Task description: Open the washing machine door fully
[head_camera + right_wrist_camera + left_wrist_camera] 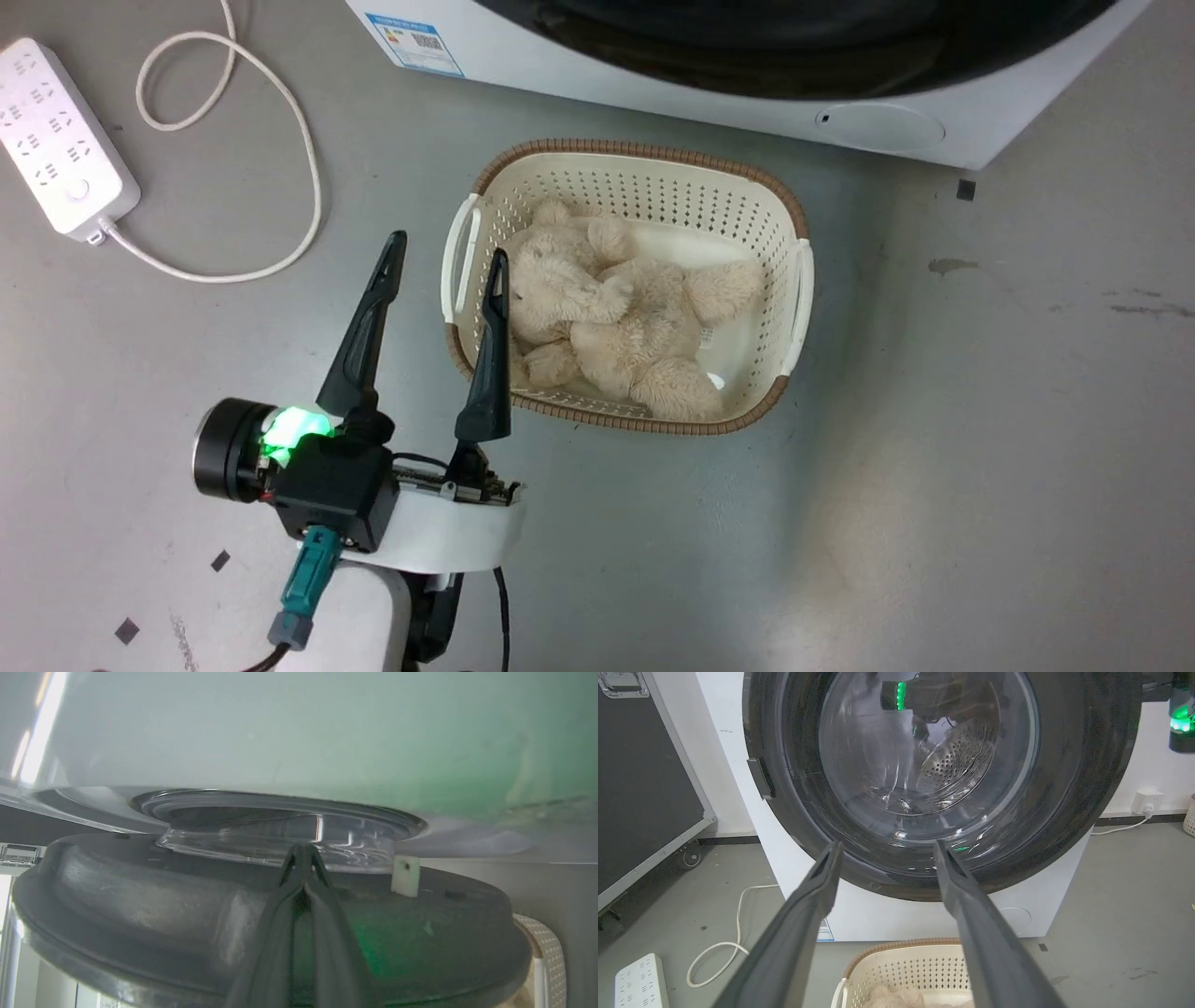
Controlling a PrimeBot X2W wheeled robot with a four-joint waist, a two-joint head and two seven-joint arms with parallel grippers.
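The washing machine door (140, 905) stands ajar, directly ahead of the right gripper (303, 848), whose two fingers are pressed together with nothing between them that I can make out. Their tips lie on or just off the door's dull inner face, below the foot of the glass bowl (280, 844), which bulges away from them toward the white machine front (280, 728). A small white latch tongue (404, 875) stands just to the right of the tips. I judge the door stiff and fairly heavy, free to swing only in an arc about its hinge, so it will resist any sideways pull. Its black outer ring looks glossy and likely slippery, and the bowl is smooth, hard and breakable, so neither is a good place to press. The matte inner plastic near the latch edge is the better purchase: it is farthest from the grey plate (760, 778) beyond the left fingertip of the left gripper (887, 845), probably the hinge, and so gives the most leverage. That left gripper is spread wide and holds nothing, and the door's lower rim lies just past its tips. A basket (653, 154) holding a plush toy (607, 317) sits beside and beneath its fingers, within reach of a low sweep.
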